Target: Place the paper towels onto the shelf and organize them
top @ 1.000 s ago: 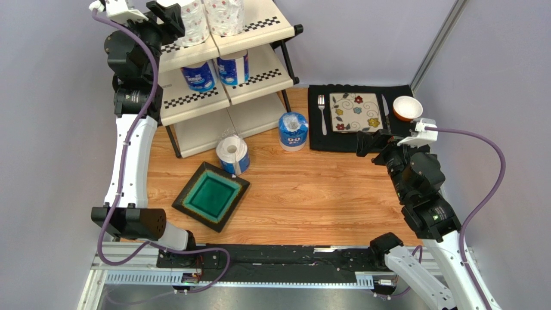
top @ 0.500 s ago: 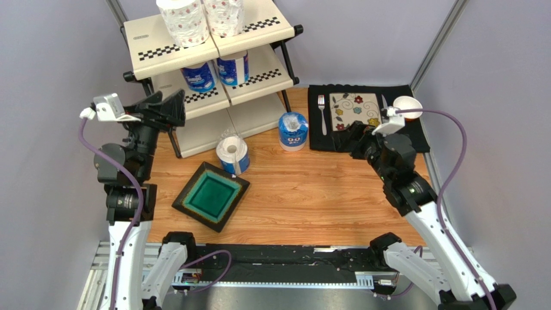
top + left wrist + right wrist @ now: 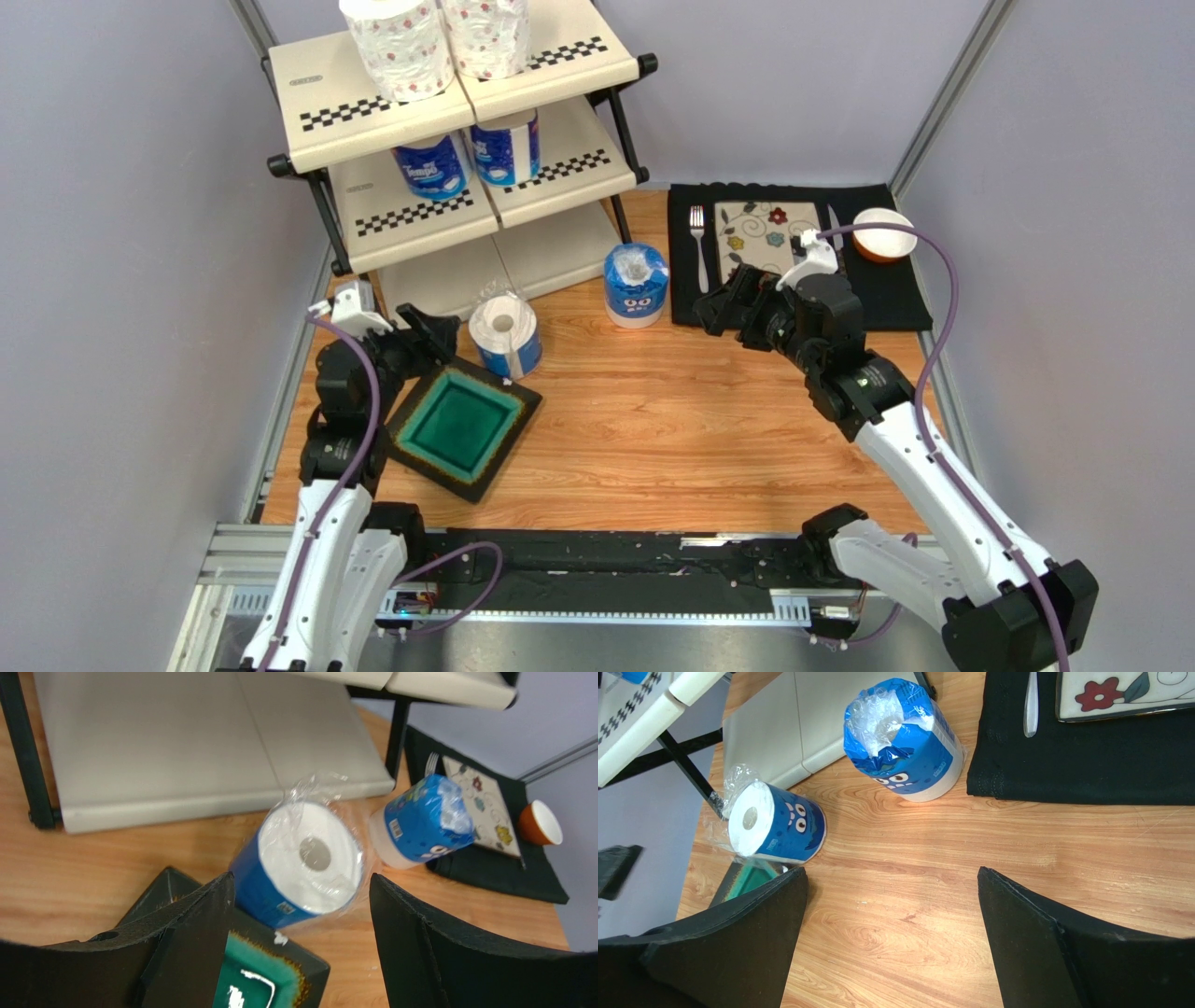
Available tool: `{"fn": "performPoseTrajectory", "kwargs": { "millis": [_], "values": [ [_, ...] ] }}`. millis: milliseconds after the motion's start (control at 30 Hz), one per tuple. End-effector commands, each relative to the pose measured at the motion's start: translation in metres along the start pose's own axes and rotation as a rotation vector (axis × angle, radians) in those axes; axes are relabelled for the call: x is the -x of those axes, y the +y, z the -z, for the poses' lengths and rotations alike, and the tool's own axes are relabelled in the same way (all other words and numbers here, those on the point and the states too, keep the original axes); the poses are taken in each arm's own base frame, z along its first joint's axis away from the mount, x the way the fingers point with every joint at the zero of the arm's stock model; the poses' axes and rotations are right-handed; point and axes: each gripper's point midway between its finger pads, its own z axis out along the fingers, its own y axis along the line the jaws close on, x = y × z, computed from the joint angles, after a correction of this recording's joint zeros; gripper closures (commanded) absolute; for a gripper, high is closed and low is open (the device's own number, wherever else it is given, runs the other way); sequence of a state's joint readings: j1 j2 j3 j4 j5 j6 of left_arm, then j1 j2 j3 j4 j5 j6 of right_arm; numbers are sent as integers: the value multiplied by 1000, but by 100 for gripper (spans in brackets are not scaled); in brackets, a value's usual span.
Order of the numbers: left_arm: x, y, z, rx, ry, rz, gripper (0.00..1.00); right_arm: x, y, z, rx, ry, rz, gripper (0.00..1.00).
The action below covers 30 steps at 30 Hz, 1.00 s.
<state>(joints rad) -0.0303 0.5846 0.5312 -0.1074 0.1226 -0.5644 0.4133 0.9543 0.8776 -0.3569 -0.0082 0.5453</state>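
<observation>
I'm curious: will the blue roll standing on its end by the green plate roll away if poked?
Probably not: the blue roll stands on its end, so a nudge could slide or tip it. Its loose, crinkly wrap looks slippery. Being paper, it's likely light and squashy.

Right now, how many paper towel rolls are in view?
6 rolls. Two on the shelf's top tier, two on its middle tier, one upright by the green plate, one upright near the black mat. More could hide on the bottom tier.
</observation>
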Motion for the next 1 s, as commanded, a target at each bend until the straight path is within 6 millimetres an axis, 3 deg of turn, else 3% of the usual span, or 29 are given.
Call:
{"fn": "performPoseTrajectory", "kwargs": {
  "millis": [0, 133, 400, 633, 967],
  "values": [
    [-12, 9, -7, 3, -5, 22, 22, 4, 1, 6, 15, -36, -2, 6],
    [-32, 17, -16, 5, 31, 43, 23, 4, 1, 6, 14, -36, 14, 6],
    [-41, 17, -33, -9, 64, 54, 23, 4, -7, 4, -23, -47, 26, 5],
    [-34, 12, -50, -24, 66, 27, 24, 8, -11, 7, -39, -63, 57, 4],
    [-41, 9, -68, -37, 97, -9, 24, 13, -15, 8, -60, -79, 96, 4]
  ]
}}
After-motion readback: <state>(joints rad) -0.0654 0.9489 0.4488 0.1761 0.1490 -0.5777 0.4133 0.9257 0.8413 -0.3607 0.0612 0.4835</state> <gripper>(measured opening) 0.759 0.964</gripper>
